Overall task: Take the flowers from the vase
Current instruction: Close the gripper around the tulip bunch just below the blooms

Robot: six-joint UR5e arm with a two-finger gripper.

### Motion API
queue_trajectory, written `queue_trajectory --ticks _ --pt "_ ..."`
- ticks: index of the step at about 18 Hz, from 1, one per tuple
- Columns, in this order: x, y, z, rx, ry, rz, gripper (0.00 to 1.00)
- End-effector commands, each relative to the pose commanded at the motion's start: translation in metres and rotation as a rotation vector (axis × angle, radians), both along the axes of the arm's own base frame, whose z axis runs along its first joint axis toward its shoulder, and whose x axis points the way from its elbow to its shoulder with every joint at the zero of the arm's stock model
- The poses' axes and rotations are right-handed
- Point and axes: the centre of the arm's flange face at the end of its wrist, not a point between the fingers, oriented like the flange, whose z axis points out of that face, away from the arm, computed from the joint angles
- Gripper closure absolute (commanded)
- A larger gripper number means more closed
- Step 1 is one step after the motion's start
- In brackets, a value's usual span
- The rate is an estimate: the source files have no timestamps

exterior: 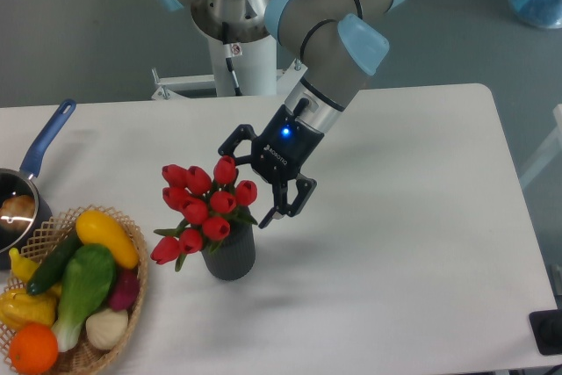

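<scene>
Camera view: end effector (247, 184) spread open beside flowers (202, 204) in vase (230, 256), bare table (395, 217) rightward.

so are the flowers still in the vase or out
In. The flowers stand in the upright vase; the open gripper sits beside the blooms, gripping nothing.

Bright, even overhead light, soft shadows on the white table (421, 243), sharp focus throughout.
</scene>
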Motion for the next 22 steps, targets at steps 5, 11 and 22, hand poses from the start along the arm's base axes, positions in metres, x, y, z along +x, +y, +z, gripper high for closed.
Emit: queue_trajectory --ticks 5,11,22 --pt "0.006 0.005 0.001 0.007 0.003 -0.015 0.0" --pt "0.011 0.014 0.003 0.012 0.005 -0.034 0.0" --pt "0.014 0.021 -0.001 0.015 -0.001 -0.05 0.0"
